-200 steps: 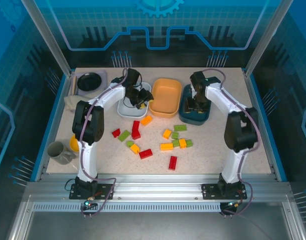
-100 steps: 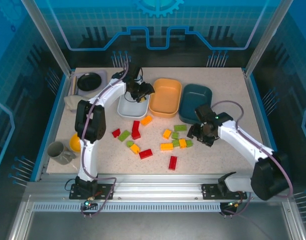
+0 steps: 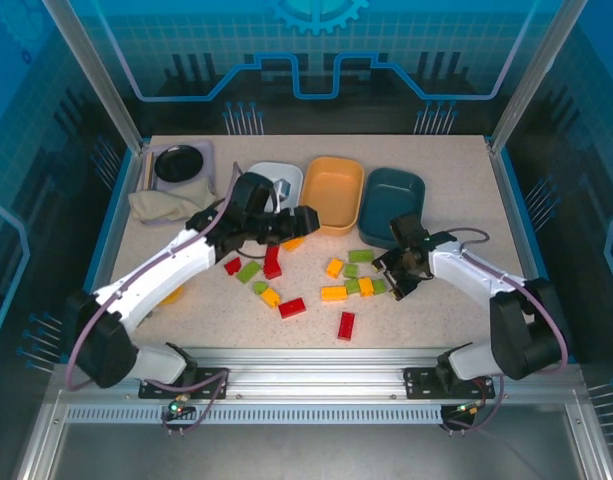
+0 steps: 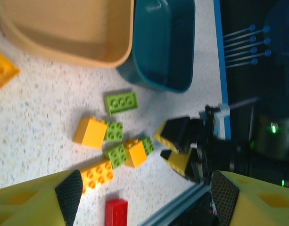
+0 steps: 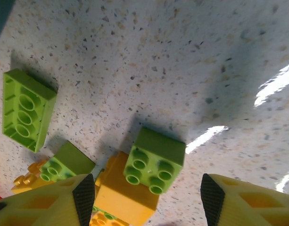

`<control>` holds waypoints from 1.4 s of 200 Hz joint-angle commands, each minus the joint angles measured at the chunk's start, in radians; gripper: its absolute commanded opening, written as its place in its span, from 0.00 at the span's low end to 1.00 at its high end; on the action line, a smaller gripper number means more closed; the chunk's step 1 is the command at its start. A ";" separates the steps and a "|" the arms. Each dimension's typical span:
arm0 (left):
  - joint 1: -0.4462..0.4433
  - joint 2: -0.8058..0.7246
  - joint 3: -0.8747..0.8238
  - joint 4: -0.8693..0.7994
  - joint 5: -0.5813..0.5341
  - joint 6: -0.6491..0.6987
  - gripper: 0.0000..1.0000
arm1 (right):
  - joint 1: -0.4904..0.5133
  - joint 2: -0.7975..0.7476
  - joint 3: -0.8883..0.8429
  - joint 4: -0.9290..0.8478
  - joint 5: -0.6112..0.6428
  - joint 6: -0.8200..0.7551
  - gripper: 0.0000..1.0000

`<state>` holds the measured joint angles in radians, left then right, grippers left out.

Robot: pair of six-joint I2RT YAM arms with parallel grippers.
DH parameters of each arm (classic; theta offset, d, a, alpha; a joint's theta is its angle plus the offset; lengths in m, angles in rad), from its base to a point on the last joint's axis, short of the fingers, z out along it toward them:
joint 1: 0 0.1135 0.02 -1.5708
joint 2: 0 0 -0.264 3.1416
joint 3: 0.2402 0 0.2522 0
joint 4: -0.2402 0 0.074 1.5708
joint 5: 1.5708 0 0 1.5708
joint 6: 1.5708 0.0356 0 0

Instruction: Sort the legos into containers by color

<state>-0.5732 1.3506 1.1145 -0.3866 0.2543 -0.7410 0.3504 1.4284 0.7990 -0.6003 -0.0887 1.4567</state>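
Observation:
Red, orange-yellow and green legos lie scattered mid-table, among them a red one [image 3: 273, 260] and a red oblong [image 3: 346, 325]. Behind them stand the white bin [image 3: 276, 176], the orange bin [image 3: 333, 192] and the teal bin [image 3: 391, 200]. My left gripper [image 3: 291, 222] hovers open by an orange brick [image 3: 293, 241]; its camera looks over the right cluster [image 4: 120, 102]. My right gripper [image 3: 396, 272] is low and open, its fingers [image 5: 83, 195] on either side of a square green brick [image 5: 156, 160] that leans on an orange one [image 5: 127, 188]. A green oblong [image 5: 27, 110] lies to the left.
A black bowl on a lavender tray [image 3: 179, 163] and a beige cloth [image 3: 158, 205] sit at the back left. The left arm stretches across the table's left half. The blue table edge [image 4: 219, 70] runs just past the teal bin.
The left gripper left the white bin and came forward over the bricks. The right gripper swung from the teal bin down to the right-hand cluster and settled round a green brick.

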 commanded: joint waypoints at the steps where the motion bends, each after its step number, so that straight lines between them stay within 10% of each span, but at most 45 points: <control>1: -0.048 -0.073 -0.087 0.033 -0.047 -0.053 0.77 | -0.010 0.054 -0.002 0.040 -0.062 0.086 0.61; 117: -0.121 -0.202 -0.177 0.038 -0.075 -0.119 0.76 | -0.005 0.105 0.003 -0.007 -0.018 0.102 0.29; 170: -0.112 -0.158 -0.059 -0.050 -0.136 -0.113 0.77 | -0.035 -0.044 0.233 -0.184 0.195 -0.193 0.29; 280: -0.070 0.229 0.396 -0.174 -0.148 -0.053 0.77 | -0.212 0.707 0.963 -0.331 0.009 -0.519 0.38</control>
<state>-0.6552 1.5566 1.4612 -0.4713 0.1417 -0.8062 0.1566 2.0563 1.6726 -0.8120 -0.0154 0.9897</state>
